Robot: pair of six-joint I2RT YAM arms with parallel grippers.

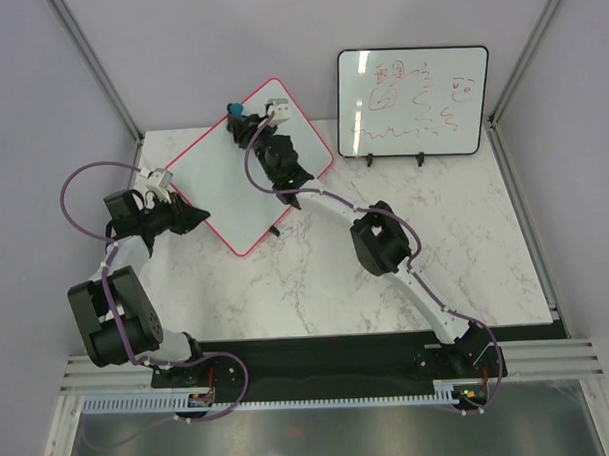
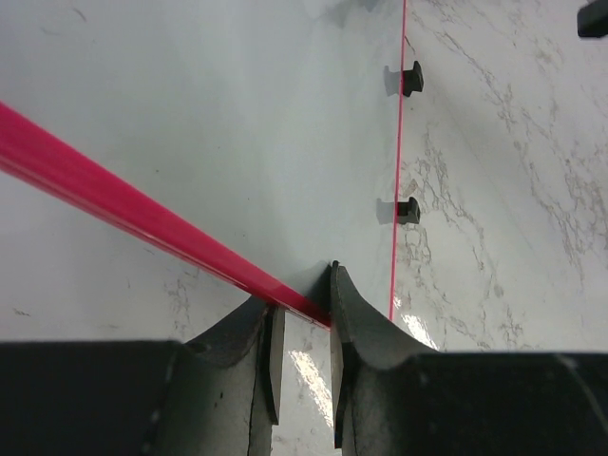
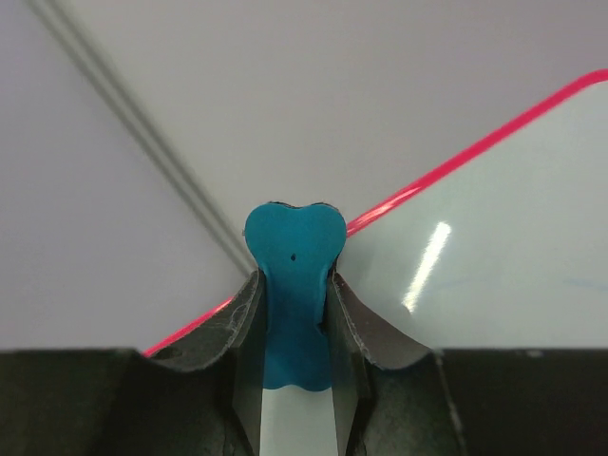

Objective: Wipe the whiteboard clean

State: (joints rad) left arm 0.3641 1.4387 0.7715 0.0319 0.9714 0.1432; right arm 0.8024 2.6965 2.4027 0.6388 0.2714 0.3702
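Pink-framed whiteboard point(image 1: 245, 180) sits cornerwise on the marble table point(image 1: 465, 242). Left gripper point(image 1: 196, 217) is clamped on its near-left frame edge; the left wrist view shows both fingers pinching the pink rail point(image 2: 302, 306). Right gripper point(image 1: 244, 123) is at the board's far-left edge, jaws closed on a blue eraser point(image 3: 294, 242) whose tip is at the frame there. The surface looks wiped in all three views. There may be a faint blue trace just inside the far-right edge in the right wrist view, but it's too faint to call. My read: last passes along the far rim. To do it well, hold the left clamp firm so the board can't skate, lay the eraser flat instead of on its tip, and run overlapping strokes parallel to the frame. Stop short of the rail so the eraser doesn't snag or slip off the corner. Two small black feet point(image 2: 409, 79) show along one board edge, so heavy pressure may rock it. The black-framed board point(image 1: 413, 102), beyond the whiteboard's right corner, carries red scribbles and a face-like doodle, none of it readable. No brand or label visible.
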